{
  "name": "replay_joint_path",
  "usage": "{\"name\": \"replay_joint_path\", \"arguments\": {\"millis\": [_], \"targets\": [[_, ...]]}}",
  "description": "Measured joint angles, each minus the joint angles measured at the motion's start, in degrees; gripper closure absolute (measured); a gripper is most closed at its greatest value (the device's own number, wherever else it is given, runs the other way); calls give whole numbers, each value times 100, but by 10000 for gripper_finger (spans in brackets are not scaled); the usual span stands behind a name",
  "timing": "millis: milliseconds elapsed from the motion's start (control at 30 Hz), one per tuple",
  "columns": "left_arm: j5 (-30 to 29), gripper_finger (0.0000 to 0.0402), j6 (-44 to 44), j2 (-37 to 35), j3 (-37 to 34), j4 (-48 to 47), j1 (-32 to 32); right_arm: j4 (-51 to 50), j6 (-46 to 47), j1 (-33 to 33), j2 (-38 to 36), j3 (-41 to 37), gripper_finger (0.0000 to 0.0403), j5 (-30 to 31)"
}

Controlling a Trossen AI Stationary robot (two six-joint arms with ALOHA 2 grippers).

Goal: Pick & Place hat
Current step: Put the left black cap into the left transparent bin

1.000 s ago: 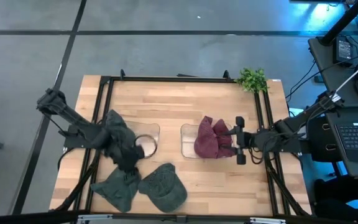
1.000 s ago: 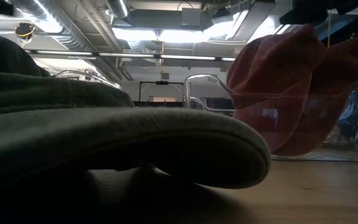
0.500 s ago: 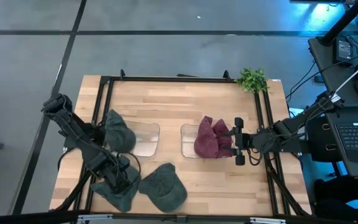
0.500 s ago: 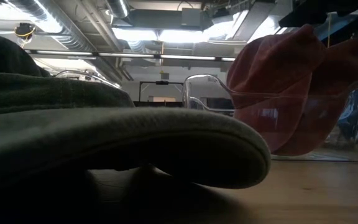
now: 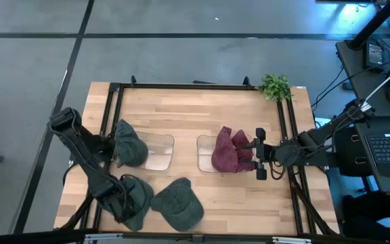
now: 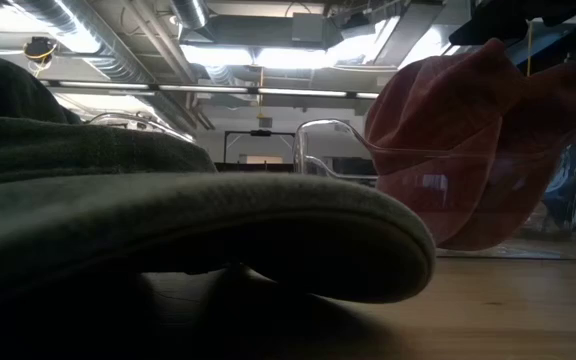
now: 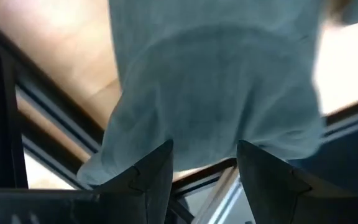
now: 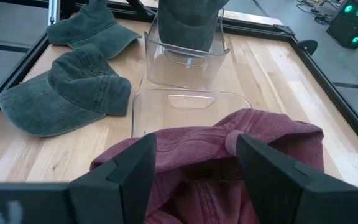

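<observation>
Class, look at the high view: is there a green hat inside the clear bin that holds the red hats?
No. The right clear bin holds only red hats; the green hats lie on the table or in the left bin.

Bare tabletop (image 5: 202,112) behind bins (image 5: 208,154)

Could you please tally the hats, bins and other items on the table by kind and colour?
Green hats: 3 — one in the left clear bin, two on the table
Maroon hats: 2, in the right clear bin
Clear bins: 2
Small green plant: 1
Total: 8
</observation>
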Motion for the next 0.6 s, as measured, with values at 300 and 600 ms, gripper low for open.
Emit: {"name": "replay_joint_path", "arguments": {"millis": [300, 600], "targets": [[521, 231, 539, 541, 0, -18, -67, 1, 9, -2, 2, 0, 182, 0], [487, 231, 2148, 1148, 0, -22, -62, 5, 9, -1, 135, 0, 182, 0]]}}
